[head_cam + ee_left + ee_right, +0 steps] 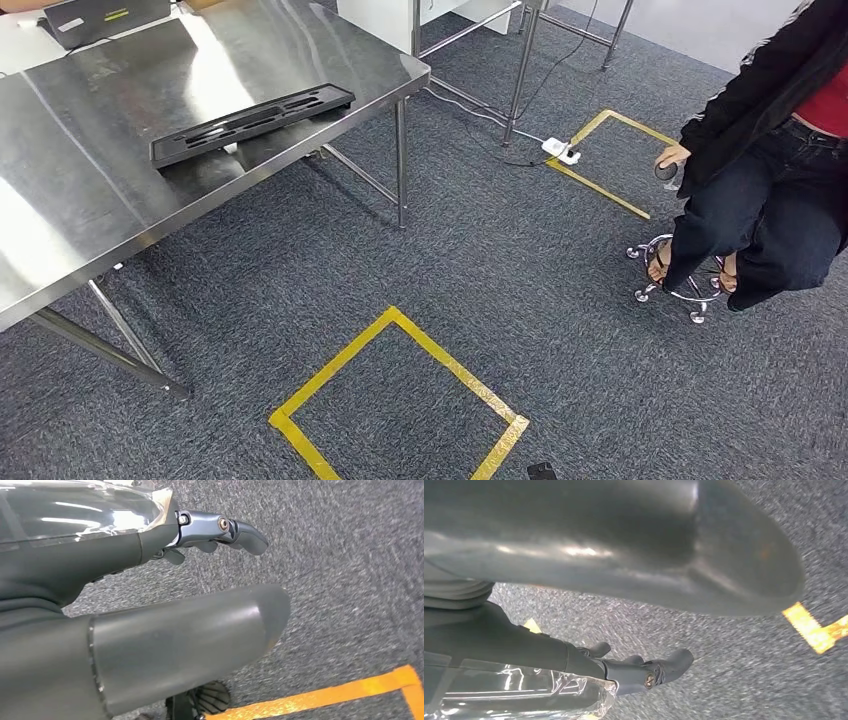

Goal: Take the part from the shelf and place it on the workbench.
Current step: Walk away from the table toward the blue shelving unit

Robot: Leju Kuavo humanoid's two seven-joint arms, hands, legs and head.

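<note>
Head view: black part (252,123) flat on steel workbench (90,200), yellow tape square (398,400) on carpet, seated person (770,170) at right, left wrist: left hand (165,615) fingers (235,532) apart, holding nothing, over carpet, right wrist: right hand (624,580) fingers (664,667) spread, empty

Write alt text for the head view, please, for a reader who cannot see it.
A long black slotted part lies on a steel workbench at upper left. Yellow tape marks a square on the grey carpet, and a person in dark clothes sits on a stool at right.
</note>
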